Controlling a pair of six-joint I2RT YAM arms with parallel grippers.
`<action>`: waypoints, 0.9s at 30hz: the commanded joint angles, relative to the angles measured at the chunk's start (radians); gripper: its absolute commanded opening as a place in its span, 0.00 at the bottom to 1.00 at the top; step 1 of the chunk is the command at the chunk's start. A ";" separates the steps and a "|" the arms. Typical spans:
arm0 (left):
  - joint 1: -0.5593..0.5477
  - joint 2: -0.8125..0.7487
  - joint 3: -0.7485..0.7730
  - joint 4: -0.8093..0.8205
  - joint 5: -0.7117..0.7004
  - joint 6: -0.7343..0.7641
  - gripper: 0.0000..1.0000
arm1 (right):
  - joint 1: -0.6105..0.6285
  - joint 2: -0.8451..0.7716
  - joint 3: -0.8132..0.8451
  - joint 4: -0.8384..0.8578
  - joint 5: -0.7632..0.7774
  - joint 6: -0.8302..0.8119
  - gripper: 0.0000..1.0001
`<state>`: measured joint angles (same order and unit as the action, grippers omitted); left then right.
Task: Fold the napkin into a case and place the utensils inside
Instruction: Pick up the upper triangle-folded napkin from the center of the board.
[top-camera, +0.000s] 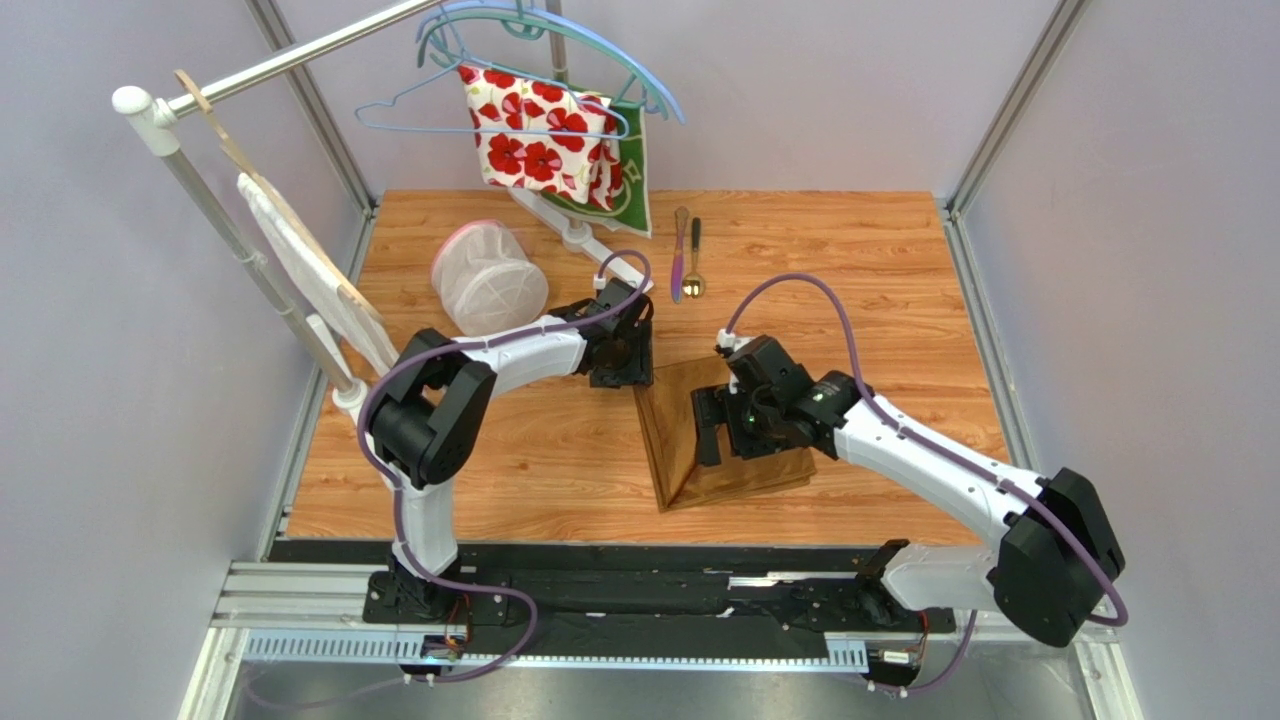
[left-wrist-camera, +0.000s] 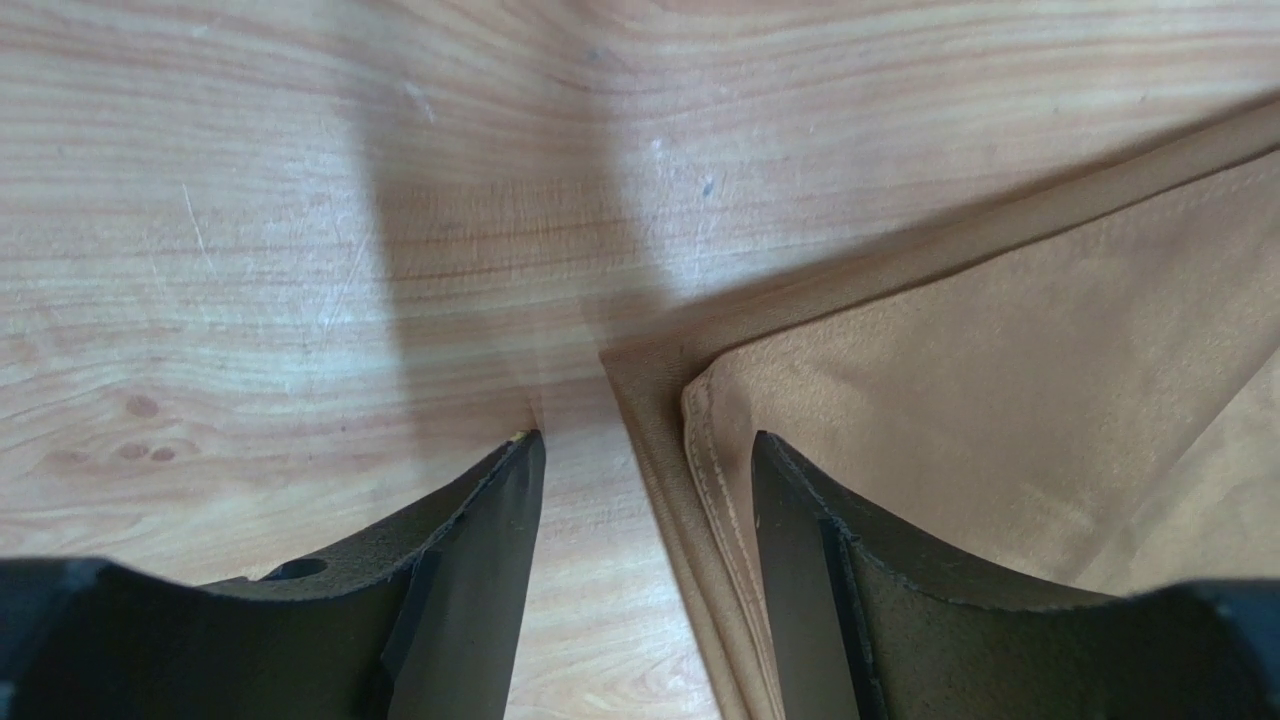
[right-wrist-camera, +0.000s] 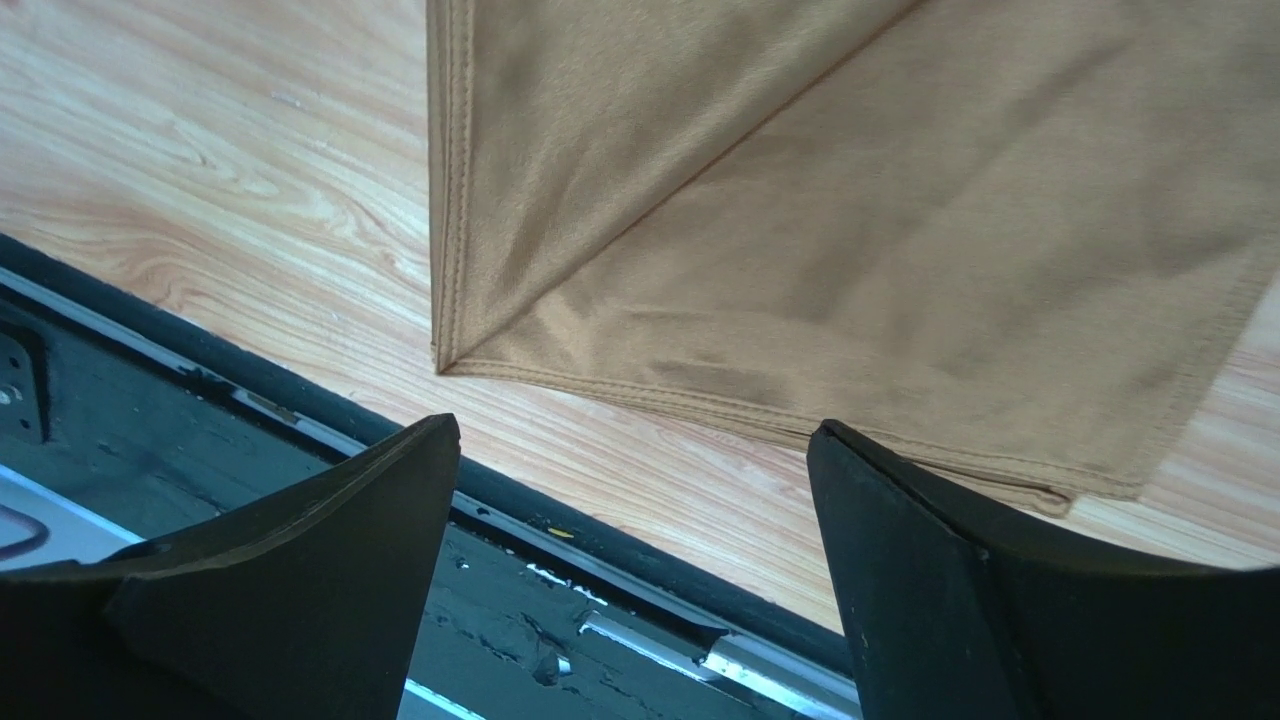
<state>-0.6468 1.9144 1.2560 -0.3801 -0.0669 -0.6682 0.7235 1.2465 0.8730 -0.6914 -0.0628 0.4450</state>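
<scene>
Wooden table (top-camera: 902, 270), grey walls (top-camera: 1142, 180); one napkin (top-camera: 672, 438), two utensils (top-camera: 679, 255). My left gripper (left-wrist-camera: 639, 450) and right gripper (right-wrist-camera: 631, 435) both gape, gripping nothing.

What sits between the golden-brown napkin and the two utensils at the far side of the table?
Top external view: bare table wood runs from the napkin to the utensils; the left gripper hangs just beside that stretch.

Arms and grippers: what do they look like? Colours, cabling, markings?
The left arm and right arm have white link shells with bulky black joint housings. A purple cable loops along each. The left gripper and right gripper are black, with dark matte fingers tapering to points. No markings are visible.
</scene>
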 joint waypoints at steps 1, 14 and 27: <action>-0.001 0.040 0.011 0.030 -0.030 -0.014 0.61 | 0.073 0.045 0.023 0.050 0.061 0.038 0.90; 0.009 0.028 -0.047 0.107 0.029 0.005 0.25 | 0.408 0.401 0.309 -0.075 0.372 0.144 0.74; 0.030 0.023 -0.093 0.173 0.113 0.009 0.08 | 0.502 0.539 0.365 -0.100 0.419 0.216 0.45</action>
<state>-0.6155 1.9297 1.1965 -0.1917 0.0196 -0.6743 1.2133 1.7653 1.1992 -0.7715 0.3050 0.6167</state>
